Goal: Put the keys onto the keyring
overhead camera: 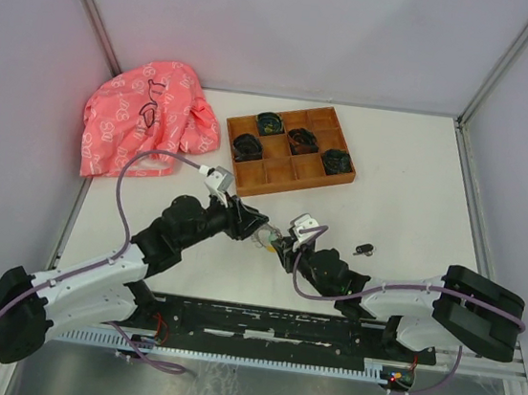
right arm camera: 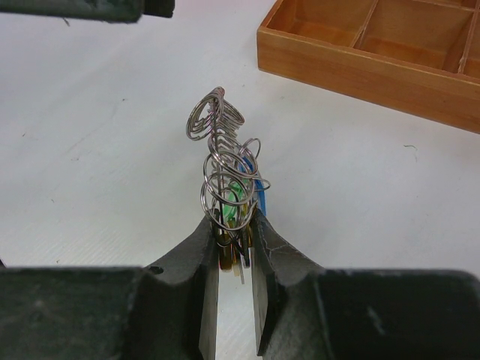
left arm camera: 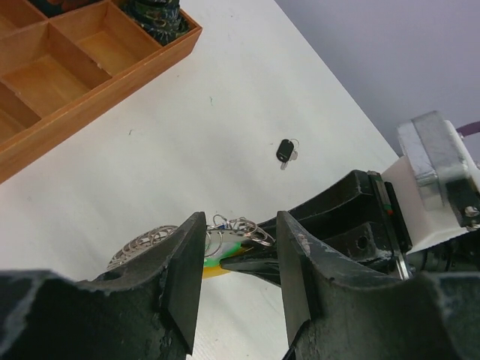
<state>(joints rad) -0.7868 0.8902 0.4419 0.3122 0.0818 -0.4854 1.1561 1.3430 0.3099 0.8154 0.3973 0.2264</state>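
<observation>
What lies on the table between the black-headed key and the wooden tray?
Nothing: between the black-headed key and the wooden tray only bare white table shows, most clearly in the left wrist view.

Quick headcount: two arms, left arm [overhead camera: 90, 277] and right arm [overhead camera: 406, 297]. One wooden tray [overhead camera: 277, 172] with four dark coiled bundles [overhead camera: 271, 121]. One pink cloth [overhead camera: 143, 125]. Two keys: one black-headed key [overhead camera: 365, 248], one blue-headed key [right arm camera: 259, 191]. One keyring [right arm camera: 225, 176], one green tag [right arm camera: 235, 191], one yellow tag [left arm camera: 216, 268].
</observation>
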